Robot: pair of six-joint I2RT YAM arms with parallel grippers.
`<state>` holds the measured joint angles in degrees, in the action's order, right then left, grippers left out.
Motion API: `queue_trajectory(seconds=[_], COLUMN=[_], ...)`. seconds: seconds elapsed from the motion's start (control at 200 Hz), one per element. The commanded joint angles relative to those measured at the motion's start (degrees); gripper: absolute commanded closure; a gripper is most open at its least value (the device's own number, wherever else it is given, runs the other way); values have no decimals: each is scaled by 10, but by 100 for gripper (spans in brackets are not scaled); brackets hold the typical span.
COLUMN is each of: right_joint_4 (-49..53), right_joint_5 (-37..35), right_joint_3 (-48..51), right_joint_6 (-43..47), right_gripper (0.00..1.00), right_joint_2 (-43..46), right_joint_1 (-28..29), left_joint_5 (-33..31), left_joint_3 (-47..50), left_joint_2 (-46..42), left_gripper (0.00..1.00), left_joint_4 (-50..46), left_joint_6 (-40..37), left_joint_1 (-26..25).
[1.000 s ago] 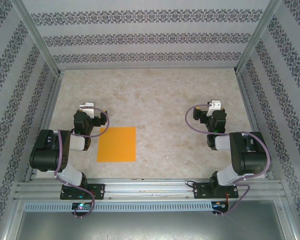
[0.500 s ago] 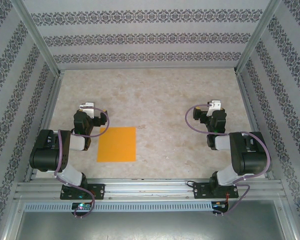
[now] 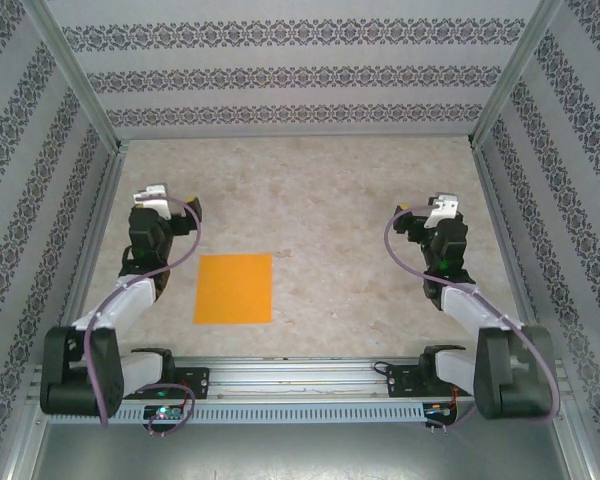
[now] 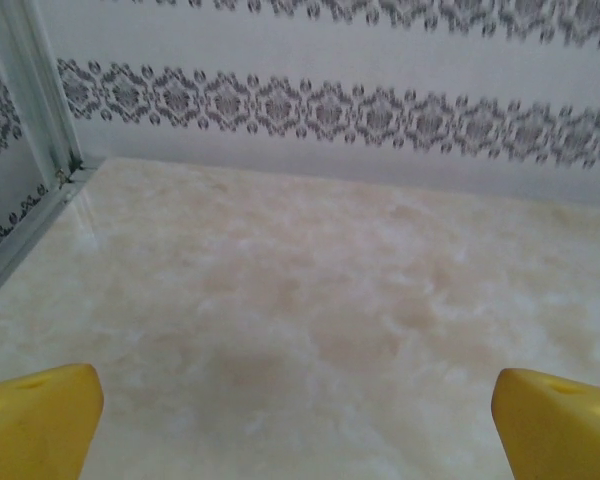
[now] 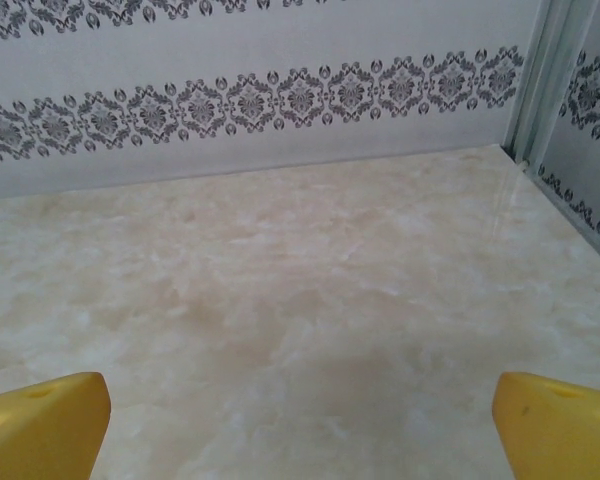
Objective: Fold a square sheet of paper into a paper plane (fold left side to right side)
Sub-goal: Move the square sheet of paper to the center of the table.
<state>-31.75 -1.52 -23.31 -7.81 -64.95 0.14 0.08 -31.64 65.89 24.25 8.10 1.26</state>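
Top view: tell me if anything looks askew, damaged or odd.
Nothing stands out. The square sheet of paper lies flat and uncreased, roughly square to the table. The left claw and right claw are both open, clear of it.

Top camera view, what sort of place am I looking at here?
Most likely a robot test booth, not a home: a left arm and right arm bolted to a metal rail, patterned panel walls on aluminium posts, and a marble-look tabletop with one orange paper sheet.
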Motion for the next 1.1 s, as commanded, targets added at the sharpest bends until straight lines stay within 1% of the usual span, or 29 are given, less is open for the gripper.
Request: queue_trajectory(seconds=[0.0, 0.105, 0.205, 0.245, 0.315, 0.37, 0.43, 0.475, 0.56, 0.674, 0.819, 1.094], right_joint_4=[203, 287, 330, 345, 367, 377, 384, 386, 392, 403, 408, 418], right_joint_5=[50, 111, 182, 215, 257, 286, 304, 303, 283, 257, 237, 212], right_joint_3=[-44, -61, -66, -68, -72, -72, -72, -71, -72, -83, -91, -89], right_joint_6=[-66, -115, -160, -178, -206, -222, -231, -231, -223, -213, -208, -202], right_gripper=[2, 2, 2, 2, 2, 2, 2, 2, 2, 2, 2, 2], right_joint_2=[51, 87, 107, 110, 106, 98, 88, 82, 72, 63, 60, 71], right_joint_1=[0, 0, 0, 1, 2, 5, 12, 20, 38, 55, 69, 78], left_joint_5=[40, 128, 229, 271, 339, 378, 409, 416, 411, 401, 372, 346], left_joint_3=[-55, -85, -88, -82, -65, -49, -32, -23, -19, -26, -35, -27], left_joint_2=[-39, -49, -47, -45, -38, -29, -17, -6, 24, 86, 149, 238], left_gripper=[0, 0, 8, 13, 20, 26, 30, 32, 37, 45, 47, 54], left_joint_4=[-248, -361, -429, -445, -455, -451, -433, -421, -408, -391, -371, -307], left_joint_6=[103, 152, 186, 199, 223, 244, 265, 273, 274, 275, 281, 332], left_joint_1=[3, 2, 2, 2, -4, -12, -25, -39, -66, -96, -134, -170])
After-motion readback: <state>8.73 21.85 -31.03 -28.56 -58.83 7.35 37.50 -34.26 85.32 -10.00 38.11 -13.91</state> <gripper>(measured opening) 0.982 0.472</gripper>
